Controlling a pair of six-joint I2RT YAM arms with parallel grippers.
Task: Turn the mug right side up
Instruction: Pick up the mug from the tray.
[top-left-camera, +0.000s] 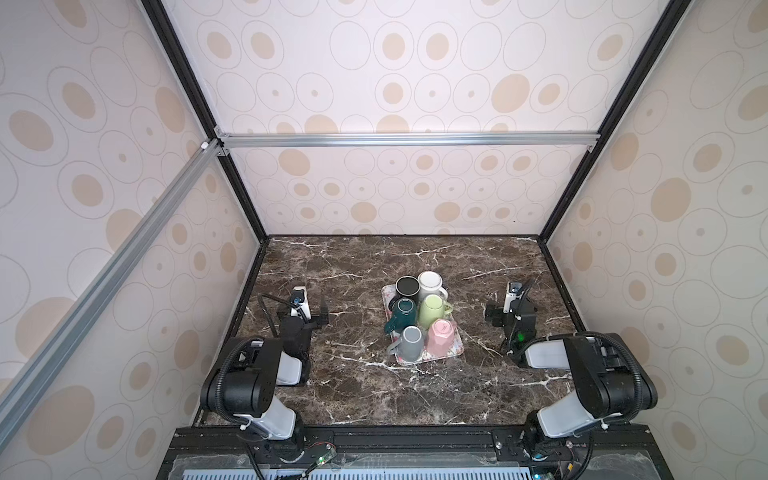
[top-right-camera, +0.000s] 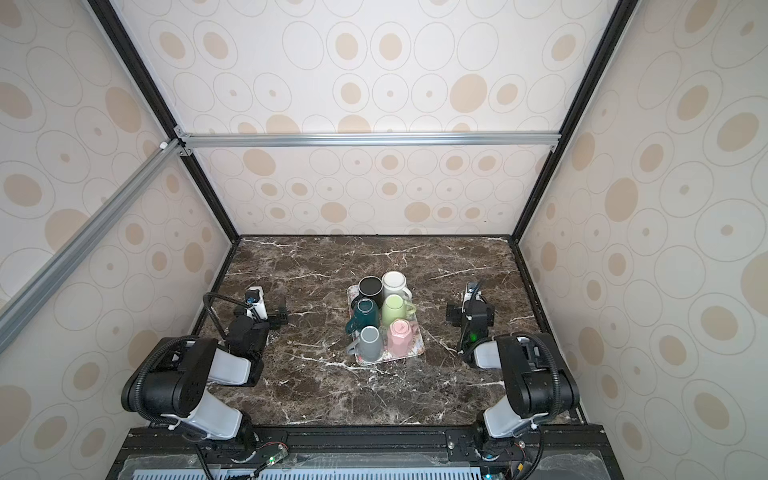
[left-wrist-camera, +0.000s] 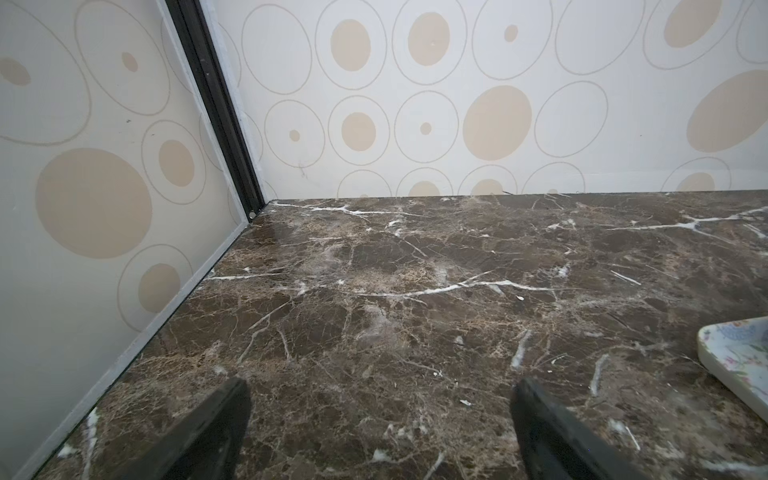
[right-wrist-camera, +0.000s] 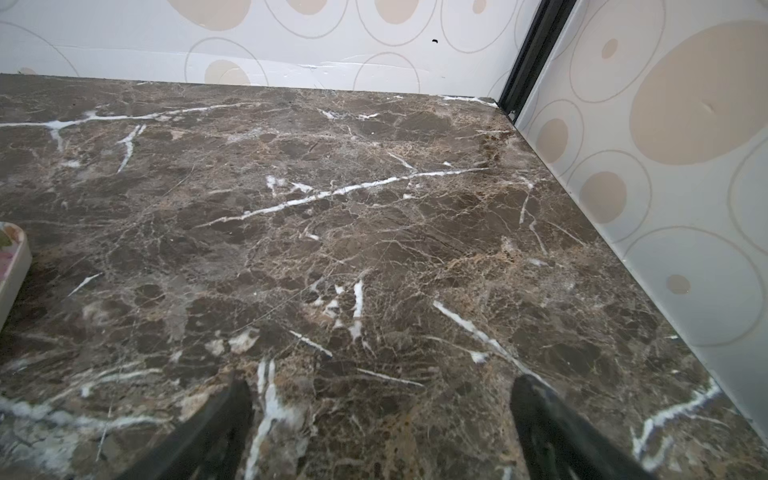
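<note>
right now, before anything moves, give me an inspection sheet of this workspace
surface: dark marble table, no spills seen
job's things: floral tray holds six mugs: black mug, white mug, teal mug, green mug, grey mug, pink mug; grey and pink plainly base-up
clutter: nothing seen
hands: left hand and right hand open, empty, low over the table beside the tray
cables: black hose along each arm, apart from tray
surroundings: spotted walls, aluminium frame

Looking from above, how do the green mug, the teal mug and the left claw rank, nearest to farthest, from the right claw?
1. The green mug, in the tray column on the right gripper side.
2. The teal mug, one column over.
3. The left gripper, beyond the tray.
</note>
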